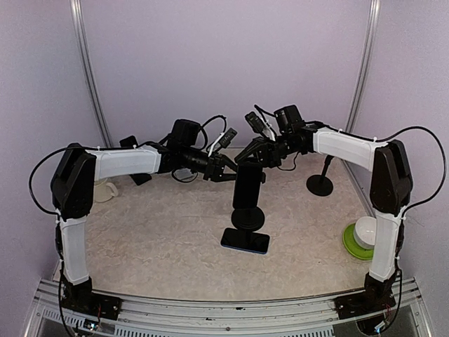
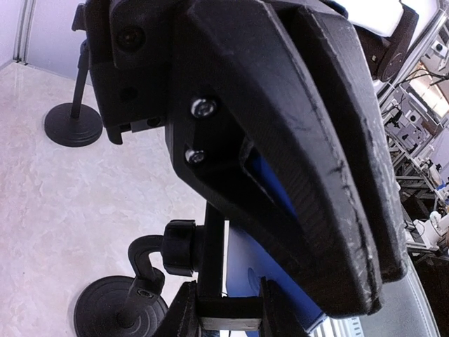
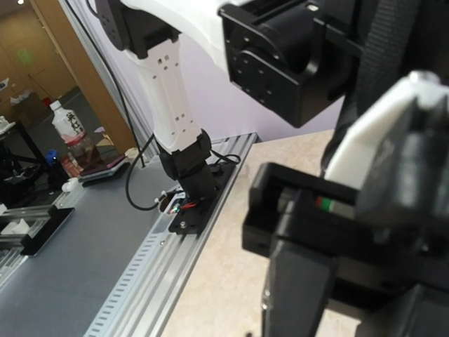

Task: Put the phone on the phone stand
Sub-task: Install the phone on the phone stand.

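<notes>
Two hands meet at the dark, blue-faced slab phone (image 1: 247, 184), which stands upright over the black round-based phone stand (image 1: 248, 219). The left hand (image 1: 227, 175) is part-closed on the phone's edge, and the right hand (image 1: 251, 156) is pinched shut by its top; whether it grips anything I cannot tell. The phone's lower edge should probably sit squarely in the cradle before the left hand loosens.

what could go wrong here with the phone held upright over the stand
1. The left hand grips the upright phone near its top only; if it isn't seated in the phone stand on release, it may tip off.
2. The right hand is shut close beside it, so the two hands could bump, or nudge the stand's small round base.
3. A second phone lies flat at the stand's foot; a falling phone would likely hit it.
</notes>
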`<state>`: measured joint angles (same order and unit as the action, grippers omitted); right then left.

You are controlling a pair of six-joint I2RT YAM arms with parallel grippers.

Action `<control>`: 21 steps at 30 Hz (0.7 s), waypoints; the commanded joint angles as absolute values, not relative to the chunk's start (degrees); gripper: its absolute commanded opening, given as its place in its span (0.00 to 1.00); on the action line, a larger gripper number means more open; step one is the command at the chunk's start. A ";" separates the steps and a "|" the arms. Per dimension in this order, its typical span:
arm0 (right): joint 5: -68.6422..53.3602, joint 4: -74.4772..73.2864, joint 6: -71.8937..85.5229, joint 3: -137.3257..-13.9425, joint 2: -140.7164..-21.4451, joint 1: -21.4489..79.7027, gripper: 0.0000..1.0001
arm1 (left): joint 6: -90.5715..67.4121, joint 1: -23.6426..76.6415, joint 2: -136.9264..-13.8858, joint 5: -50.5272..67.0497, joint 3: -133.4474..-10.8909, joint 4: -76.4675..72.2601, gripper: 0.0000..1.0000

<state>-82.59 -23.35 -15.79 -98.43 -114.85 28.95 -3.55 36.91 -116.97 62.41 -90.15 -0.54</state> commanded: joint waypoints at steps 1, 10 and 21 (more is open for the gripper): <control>-80.60 -27.97 -19.98 -99.74 -115.29 29.18 0.00 | -3.32 36.81 -113.60 62.81 -88.53 -2.63 0.00; -79.82 -29.05 -20.92 -98.41 -114.99 28.27 0.00 | -3.09 36.54 -112.90 64.60 -88.13 -2.73 0.00; -75.06 -28.70 -18.99 -95.49 -111.98 25.58 0.00 | -2.29 35.94 -111.06 63.50 -86.91 -2.11 0.00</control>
<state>-80.44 -27.62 -19.79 -97.45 -114.26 29.06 -2.72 36.97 -115.35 60.69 -87.64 -2.17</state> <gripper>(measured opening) 0.078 0.228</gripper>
